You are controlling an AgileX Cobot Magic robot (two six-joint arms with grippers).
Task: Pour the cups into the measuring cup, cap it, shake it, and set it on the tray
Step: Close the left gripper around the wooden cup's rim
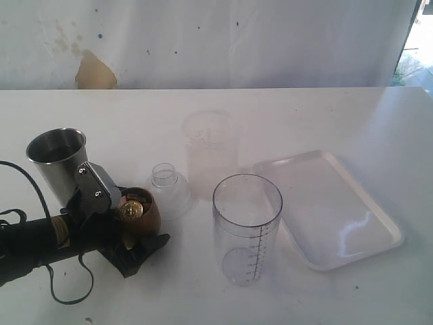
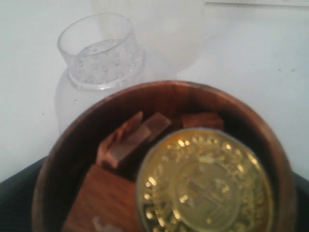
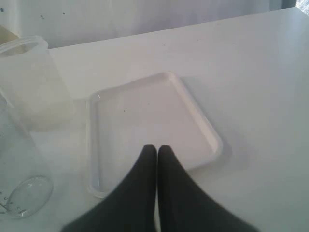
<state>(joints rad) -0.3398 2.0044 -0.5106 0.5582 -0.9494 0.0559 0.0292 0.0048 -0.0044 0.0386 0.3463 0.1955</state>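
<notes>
The measuring cup (image 1: 247,230) is stood upright near the middle of the table (image 1: 338,115), long axis vertical, mouth up, its black scale on the side nearer the tray (image 1: 338,203) just beside it. It is a tall, smooth cylinder of clear plastic. The wooden cup (image 1: 150,218), rounded and brown, is seen upright within the left gripper (image 1: 143,233); brown chunks and 1 embossed gold coin (image 2: 205,186) lie inside. Whether it is squeezed cannot be told. The shiny tapered tumbler (image 1: 57,169) stands nearby, mouth up. The right gripper (image 3: 156,150) is pressed together short of the white tray.

Left claw (image 1: 140,235) around wooden cup (image 1: 150,215); measuring cup (image 1: 247,230) upright beside tray (image 1: 379,230).
</notes>
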